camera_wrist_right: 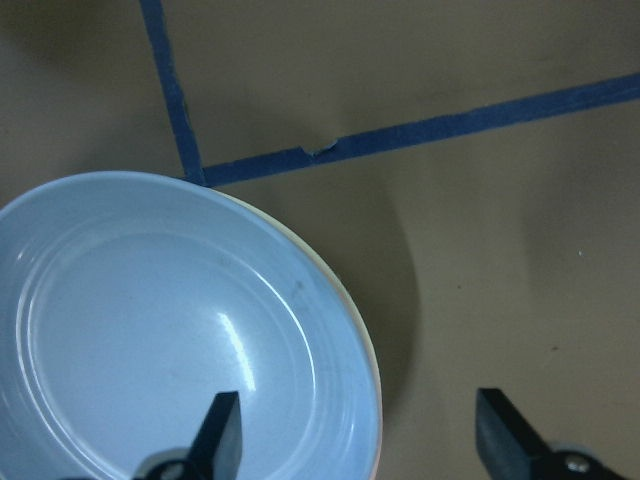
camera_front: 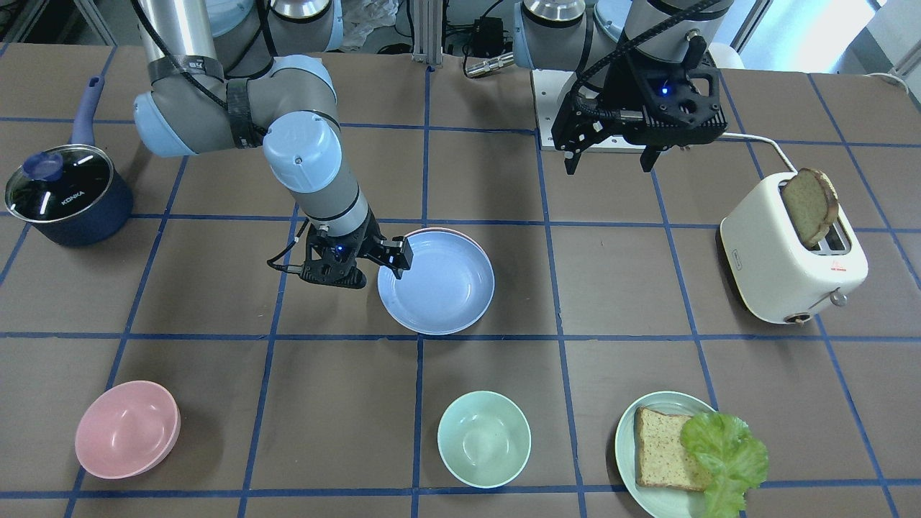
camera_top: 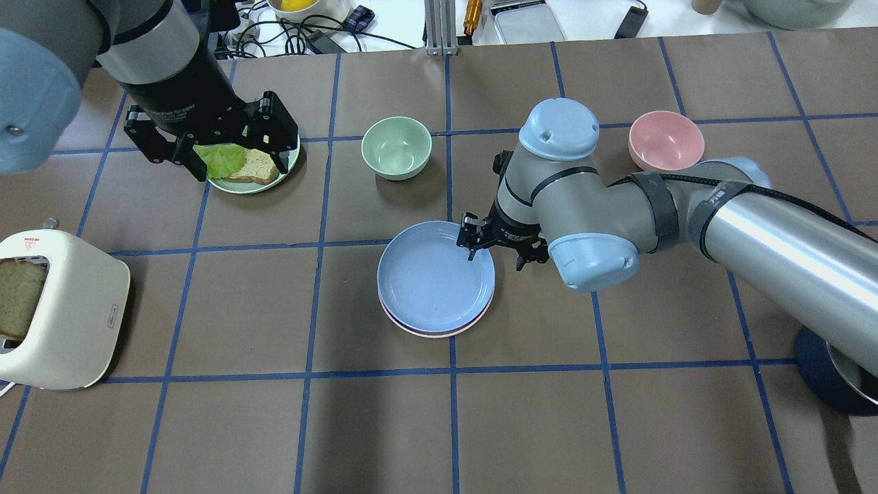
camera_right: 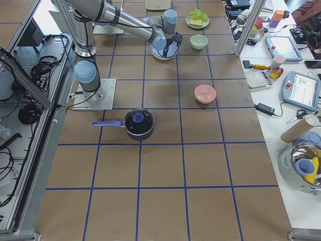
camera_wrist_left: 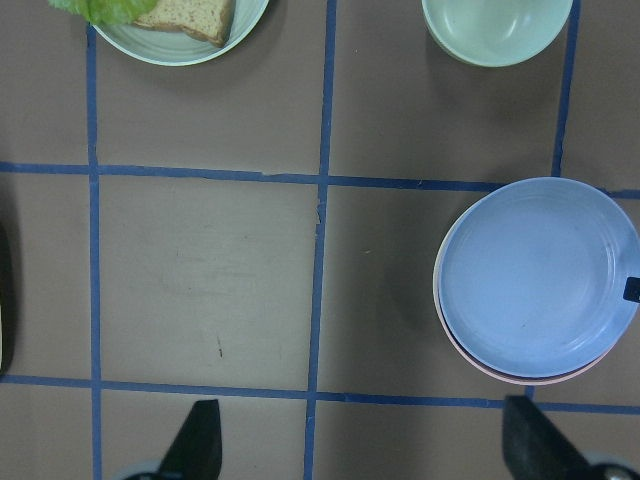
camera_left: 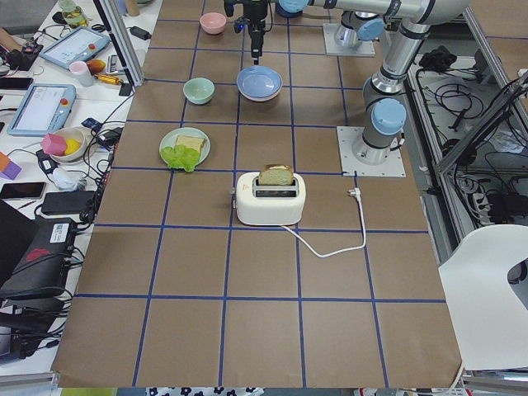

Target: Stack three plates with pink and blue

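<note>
Right gripper is low at the stack's edge, fingers apart, holding nothing. In its wrist view one finger is over the blue plate and the other is out over bare table, with the rim between them. We can't tell if either finger touches. The blue plate sits on top, and the pink plate peeks out beneath it as a thin crescent on the side away from this gripper. A pale sliver at the edge reads as the cream plate, but we can't tell the order below the blue. All three are round, shallow, matte plastic with raised rims, and the blue one has faint concentric rings. Left gripper hangs high, jaws spread wide and empty, well clear of the stack. Around the right gripper the mint bowl is nearest, just past the stack, and the pink bowl is well apart. Both bowls are deeper and smaller than the plates. The navy pot with its glossy glass lid is back by the right arm's base. The mint plate with grainy bread and ruffled lettuce is far off from the right gripper. The glossy cream toaster stands off to the left gripper's side with a slice sticking up. Nothing stands between either gripper and the stack. The table is brown with a blue tape grid.
</note>
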Available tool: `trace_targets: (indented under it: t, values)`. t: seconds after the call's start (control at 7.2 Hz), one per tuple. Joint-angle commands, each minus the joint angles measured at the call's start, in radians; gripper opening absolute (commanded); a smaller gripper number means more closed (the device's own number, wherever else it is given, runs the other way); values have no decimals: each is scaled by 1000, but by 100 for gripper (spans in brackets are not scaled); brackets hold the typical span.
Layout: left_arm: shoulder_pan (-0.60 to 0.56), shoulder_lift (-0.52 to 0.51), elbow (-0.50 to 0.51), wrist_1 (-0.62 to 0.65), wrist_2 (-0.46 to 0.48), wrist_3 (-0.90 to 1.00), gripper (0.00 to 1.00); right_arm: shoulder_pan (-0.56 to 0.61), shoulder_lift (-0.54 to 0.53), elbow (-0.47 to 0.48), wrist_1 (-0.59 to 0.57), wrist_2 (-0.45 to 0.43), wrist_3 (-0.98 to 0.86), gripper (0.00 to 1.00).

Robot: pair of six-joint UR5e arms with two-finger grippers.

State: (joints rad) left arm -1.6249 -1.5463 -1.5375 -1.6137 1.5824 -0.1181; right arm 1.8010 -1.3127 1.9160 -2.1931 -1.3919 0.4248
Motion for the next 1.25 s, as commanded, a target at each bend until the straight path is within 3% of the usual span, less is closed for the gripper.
trace_targets:
  t: [0.0, 1.11]
  values:
    - [-1, 0, -1, 0, -1, 0, 100, -2, -17, -57, 12, -4, -41, 96]
    - [0, 0, 0, 0, -1, 0, 100, -6, -175, -86, 220, -136, -276, 100]
